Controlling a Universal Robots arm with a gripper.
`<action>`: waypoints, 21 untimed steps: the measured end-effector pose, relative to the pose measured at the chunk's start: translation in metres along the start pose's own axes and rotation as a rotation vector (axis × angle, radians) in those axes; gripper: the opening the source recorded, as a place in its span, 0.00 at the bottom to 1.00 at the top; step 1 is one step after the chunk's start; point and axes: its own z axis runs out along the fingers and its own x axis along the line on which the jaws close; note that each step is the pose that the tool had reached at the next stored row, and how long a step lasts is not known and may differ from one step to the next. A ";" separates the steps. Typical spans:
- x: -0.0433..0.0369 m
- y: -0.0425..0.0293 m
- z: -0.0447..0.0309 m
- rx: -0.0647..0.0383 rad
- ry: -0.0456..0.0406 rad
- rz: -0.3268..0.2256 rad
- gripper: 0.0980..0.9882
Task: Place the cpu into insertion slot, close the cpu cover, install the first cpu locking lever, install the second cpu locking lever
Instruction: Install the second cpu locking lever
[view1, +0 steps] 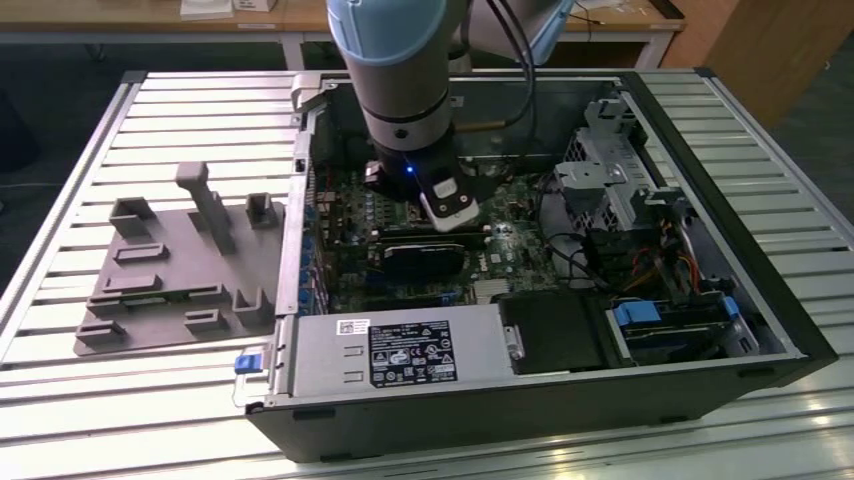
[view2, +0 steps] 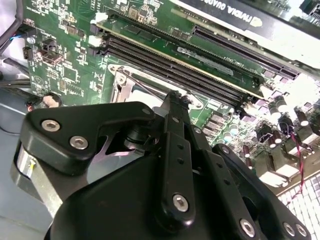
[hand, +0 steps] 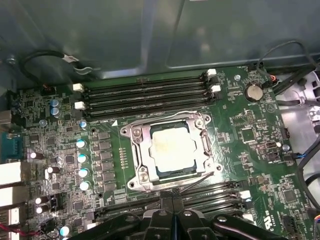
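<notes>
Here the arm reaches down into the open case, and the gripper hangs just above the board, at the near edge of the slot. In the first wrist view the cpu already lies flat in the slot, its pale metal top showing through the cut-out of the cover, which looks folded down over it. The fingers are pressed together with no gap and they hold nothing. Two thin levers run along the sides of the frame; one lever lies on the side nearest the fingertips, with its long axis across the gripper's line of approach. So the thing to work on lies straight ahead of the tips and slightly below them, very near. I cannot tell whether the tips touch the lever or whether it is locked.
</notes>
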 end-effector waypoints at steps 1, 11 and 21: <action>0.0001 -0.0002 0.0008 0.000 0.0000 0.000 0.00; 0.0005 -0.0011 0.0040 0.000 0.0000 0.000 0.00; 0.0025 -0.0021 0.0047 -0.004 0.0006 0.001 0.00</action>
